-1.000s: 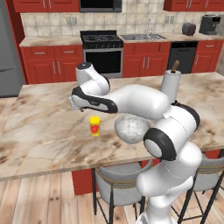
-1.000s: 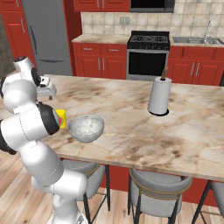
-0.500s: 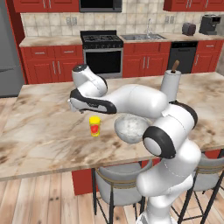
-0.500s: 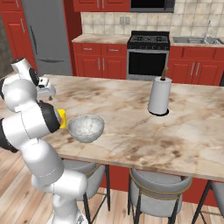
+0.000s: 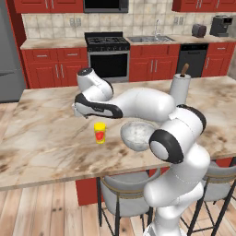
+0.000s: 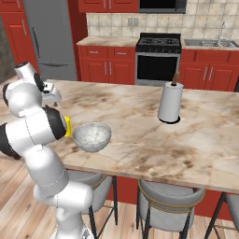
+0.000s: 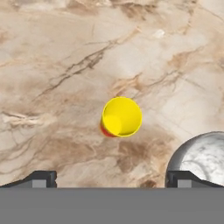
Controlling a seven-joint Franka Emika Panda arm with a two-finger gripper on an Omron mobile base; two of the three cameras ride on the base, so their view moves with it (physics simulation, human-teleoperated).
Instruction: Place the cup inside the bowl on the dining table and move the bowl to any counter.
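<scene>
- Left base view, far left: bare stretch of dining table (image 5: 41, 147), marble top; wall counter (image 5: 55, 44) at 12 o'clock beyond it, well apart, likely destination for the final carry.
- Gripper (image 5: 77, 112) above the table at roughly 11 o'clock from the cup (image 5: 99, 132), off the surface, touching nothing.
- Cup upright on the marble, yellow with red lower part, standing free. Not yet in the bowl.
- Bowl (image 5: 137, 135) at 3 o'clock from the cup, near but apart, partly behind the forearm. Near edge of table, so within easy reach.
- Paper-towel roll (image 5: 180, 88) at 1 o'clock from the bowl, well apart; not part of the task.
- Hand view, left to right: left fingertip (image 7: 40, 179) at bottom left, cup (image 7: 121, 117) centred between the tips looking down into its mouth, bowl rim (image 7: 201, 154) at 4 o'clock from the cup, right fingertip just in front of that rim.
- Fingers spread fully wide, nothing between them. Judged: spread set to straddle the narrow cup with margin on descent.
- Camera nearly over the cup mouth; judged as pre-grasp alignment, first step of task in hand.
- Risk, judged: right fingertip close to the bowl side; descent could nudge the bowl.
- Right base view: bowl (image 6: 91, 136) clear; sliver of cup (image 6: 67, 127) at 9 o'clock from it, behind the arm.
</scene>
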